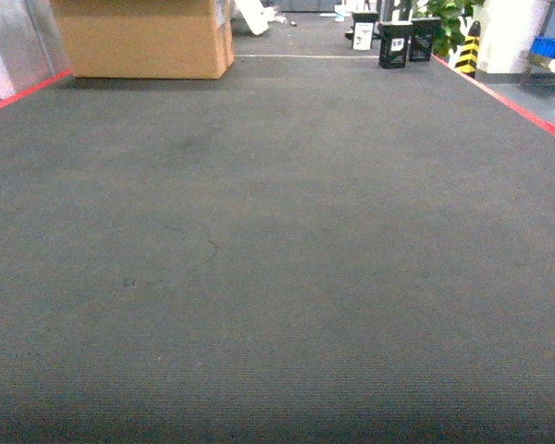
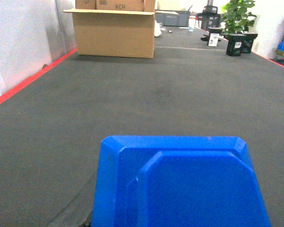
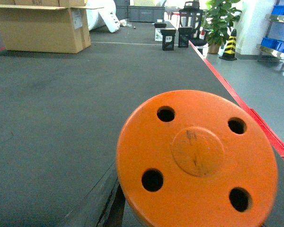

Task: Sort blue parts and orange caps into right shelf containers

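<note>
Carrying a blue part (image 2: 180, 184) and an orange cap (image 3: 196, 158); fingers hidden, can't tell grip. Shelf (image 3: 279, 33) far off; nothing sorted yet.

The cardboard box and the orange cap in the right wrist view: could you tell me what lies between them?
Only bare dark carpet separates the cardboard box from the orange cap.

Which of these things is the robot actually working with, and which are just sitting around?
Part of the job:
blue part, close under the left wrist camera
orange cap, close under the right wrist camera
blue containers on the shelf

Just lying about:
cardboard box
potted plant
black bins
</note>
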